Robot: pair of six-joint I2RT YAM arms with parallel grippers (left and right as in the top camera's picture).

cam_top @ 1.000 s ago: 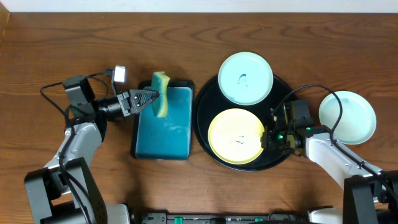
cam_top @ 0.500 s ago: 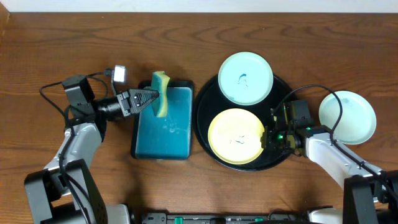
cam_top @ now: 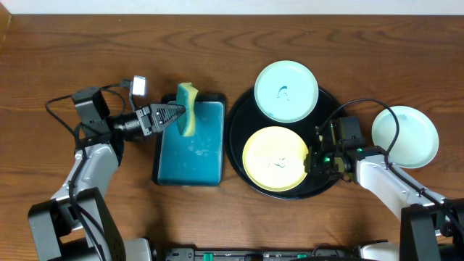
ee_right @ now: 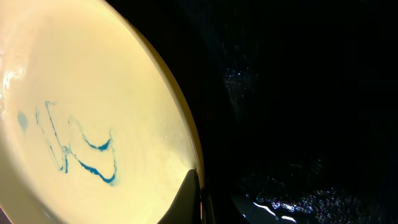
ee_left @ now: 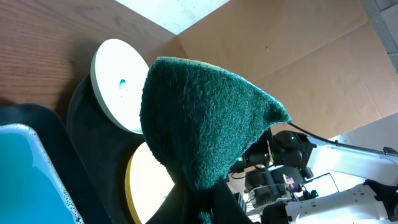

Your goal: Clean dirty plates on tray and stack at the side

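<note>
Judging progress, I count one mint plate [cam_top: 404, 135] off on the tabletop [cam_top: 72, 43] at 3 o'clock of the tray [cam_top: 235, 139], the yellow plate [cam_top: 275, 158] at 6 and other mint plate [cam_top: 286, 90] at 12 on it unwiped, left gripper [cam_top: 174, 114] clenching the sponge [cam_top: 188, 109], right gripper [cam_top: 313, 161] pinching the yellow plate's rim.

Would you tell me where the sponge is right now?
In the overhead view, left of centre, the sponge is pinched in the left tool over the teal tray, left of the round tray.
</note>
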